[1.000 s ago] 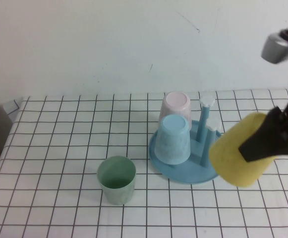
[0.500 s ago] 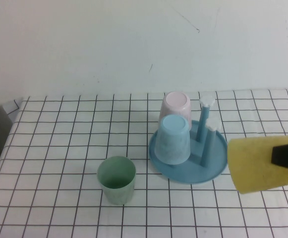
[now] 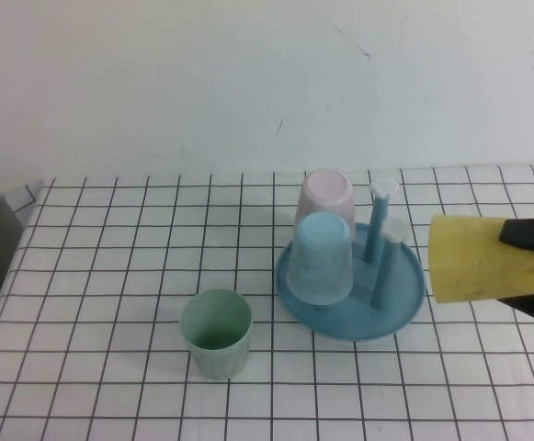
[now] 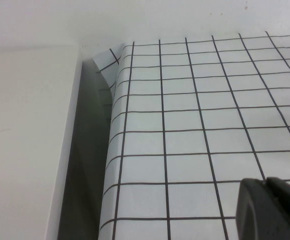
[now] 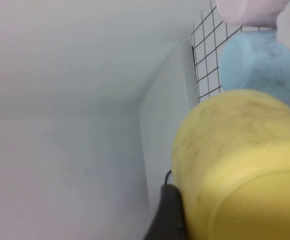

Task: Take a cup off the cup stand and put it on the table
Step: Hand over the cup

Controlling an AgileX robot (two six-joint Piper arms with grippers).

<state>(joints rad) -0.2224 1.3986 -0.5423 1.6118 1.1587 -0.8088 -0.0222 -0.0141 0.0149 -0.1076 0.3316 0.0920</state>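
Observation:
The yellow cup (image 3: 481,259) hangs in the air on its side, just right of the cup stand (image 3: 408,296), mouth toward the stand. My right gripper (image 3: 529,268) holds the cup, one dark finger above its base and one below. In the right wrist view the cup (image 5: 239,165) fills the near part, with one finger (image 5: 167,215) against its wall. The blue stand sits on the gridded table (image 3: 110,276) and carries an upturned light blue cup (image 3: 320,260) and a pink cup (image 3: 326,195). My left gripper (image 4: 267,186) is shut and empty, low over the cloth near the table's left edge.
A pale green cup (image 3: 216,333) stands upright on the cloth left of the stand. Two bare pegs with white caps (image 3: 393,230) rise from the stand's right half. The cloth's left edge (image 4: 112,145) drops off beside a white wall.
The yellow cup has swung from a downward tilt to lying level, shifting right with my right gripper. Left arm unchanged.

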